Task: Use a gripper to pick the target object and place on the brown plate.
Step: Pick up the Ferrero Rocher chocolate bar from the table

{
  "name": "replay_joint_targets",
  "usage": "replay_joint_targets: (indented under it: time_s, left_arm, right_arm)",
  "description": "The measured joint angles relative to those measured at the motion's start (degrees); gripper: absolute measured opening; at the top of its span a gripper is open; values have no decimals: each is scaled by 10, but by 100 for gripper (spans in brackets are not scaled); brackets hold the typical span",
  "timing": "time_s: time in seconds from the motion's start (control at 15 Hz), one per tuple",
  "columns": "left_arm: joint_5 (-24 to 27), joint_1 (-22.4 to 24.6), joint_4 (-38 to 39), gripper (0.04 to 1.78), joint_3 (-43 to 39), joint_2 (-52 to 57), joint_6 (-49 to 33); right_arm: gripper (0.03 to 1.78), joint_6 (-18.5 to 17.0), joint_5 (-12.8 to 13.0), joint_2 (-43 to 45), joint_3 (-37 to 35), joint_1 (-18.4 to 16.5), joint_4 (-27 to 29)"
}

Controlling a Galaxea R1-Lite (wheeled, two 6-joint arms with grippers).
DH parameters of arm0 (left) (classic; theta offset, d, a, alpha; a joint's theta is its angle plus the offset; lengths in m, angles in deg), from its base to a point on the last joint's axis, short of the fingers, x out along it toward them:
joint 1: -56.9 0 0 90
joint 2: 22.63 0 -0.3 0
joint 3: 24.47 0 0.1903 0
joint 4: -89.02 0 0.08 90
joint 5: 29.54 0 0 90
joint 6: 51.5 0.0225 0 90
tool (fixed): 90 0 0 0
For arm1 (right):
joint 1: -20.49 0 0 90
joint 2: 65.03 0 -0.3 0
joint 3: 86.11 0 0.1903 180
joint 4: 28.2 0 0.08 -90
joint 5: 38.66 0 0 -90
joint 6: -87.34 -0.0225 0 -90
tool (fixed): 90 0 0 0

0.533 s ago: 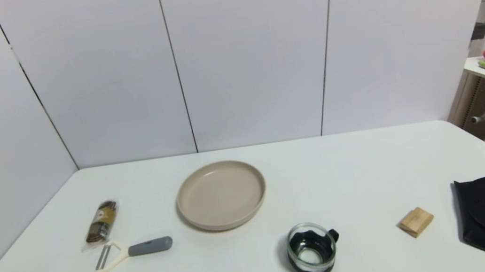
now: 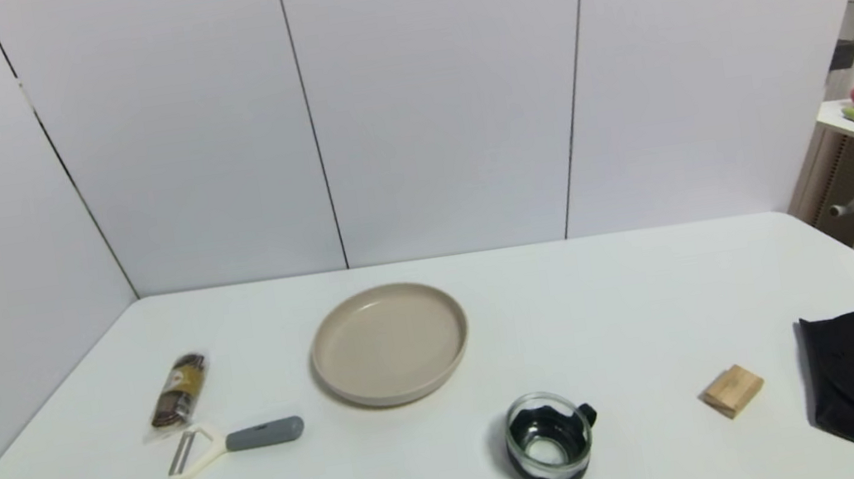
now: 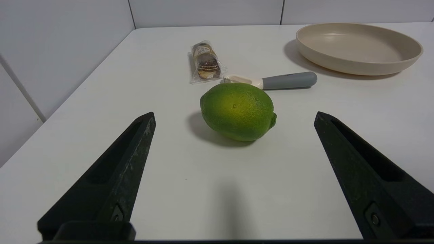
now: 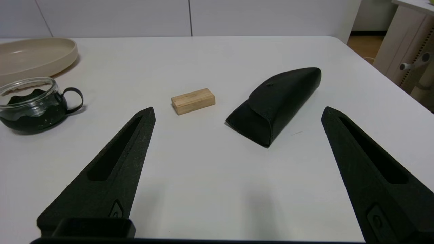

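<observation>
1. Head view: showed the snack packet [image 2: 179,389] lying flat on the left part of the white table [image 2: 620,304], just beyond the peeler [image 2: 232,444] and well to the left of the brown plate [image 2: 389,343].
2. Looked light, soft and crinkly, with a slick clear wrap likely to slip; probably best pinched across the narrow middle, over the dark contents rather than the flat sealed ends.
3. Left wrist view: put the left gripper [image 3: 234,117] low over the near table edge, fingers spread wide and empty, with the lime [image 3: 238,111] straight ahead, then the peeler head, then the packet [image 3: 205,62].
4. Right wrist view: put the right gripper [image 4: 237,113] likewise splayed apart and holding nothing, facing the wooden block [image 4: 193,100], the black case [image 4: 276,103] and the glass cup [image 4: 32,103].
5. Left no arm visible from the head; only the wrist cameras gave the grippers.
6. Hid the packet from the right wrist camera, which caught only the plate's edge.
</observation>
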State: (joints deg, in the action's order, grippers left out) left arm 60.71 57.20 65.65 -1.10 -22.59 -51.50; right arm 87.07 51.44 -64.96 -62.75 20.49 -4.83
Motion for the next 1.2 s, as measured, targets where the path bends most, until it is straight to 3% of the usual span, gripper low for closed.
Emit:
replay_joint_targets:
  time_s: [0.4,0.6,0.87,1.2]
  left_arm:
    - [-1,0,-2,169,2,0,-9]
    - [0,0,-4,169,47,-36,-15]
    - [1,1,-30,169,184,-204,-21]
    - [2,-1,-159,169,449,-498,-15]
  right_arm:
    - [169,0,0,0,0,0,0]
    - [169,0,0,0,0,0,0]
    - [169,0,0,0,0,0,0]
    - [169,0,0,0,0,0,0]
